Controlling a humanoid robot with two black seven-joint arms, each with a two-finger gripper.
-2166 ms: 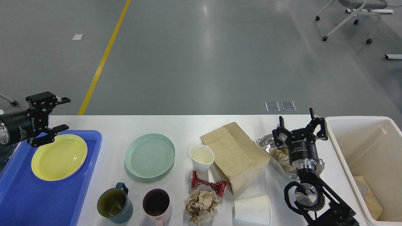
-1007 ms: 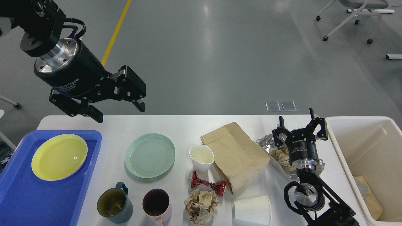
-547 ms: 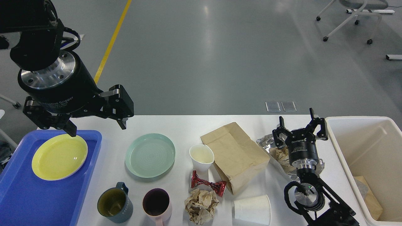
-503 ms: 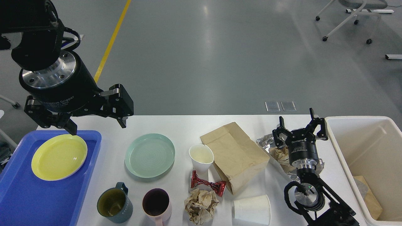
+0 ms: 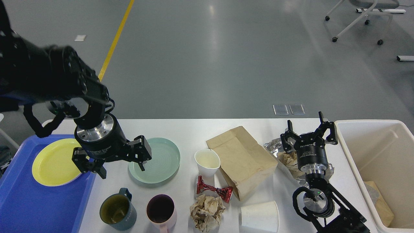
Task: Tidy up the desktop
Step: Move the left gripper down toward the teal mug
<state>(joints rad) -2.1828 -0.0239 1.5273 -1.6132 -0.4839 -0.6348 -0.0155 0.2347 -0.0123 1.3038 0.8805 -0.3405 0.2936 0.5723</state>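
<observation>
The white desktop point(image 5: 190, 129) carries a mint-green plate point(image 5: 161, 160), a dark green mug point(image 5: 117, 213), a pink mug point(image 5: 161, 212), an upright paper cup point(image 5: 207, 161), a tipped paper cup point(image 5: 260, 216), a brown paper bag point(image 5: 242, 160), a red wrapper point(image 5: 214, 190), crumpled brown paper point(image 5: 207, 212) and foil with paper point(image 5: 286, 158). My left gripper point(image 5: 121, 171) is open and empty, pointing down over the left edge of the mint-green plate. My right gripper point(image 5: 309, 129) is open and empty, pointing forward over the foil.
A blue tray point(image 5: 35, 207) at the left holds a yellow plate point(image 5: 51, 161). A cream-white bin point(image 5: 368, 152) stands at the right with some paper in it. The table's far edge faces a grey floor.
My left gripper has swung nearer and right, from above the tray's far edge to just over the mint-green plate's left side. The right arm has not moved.
</observation>
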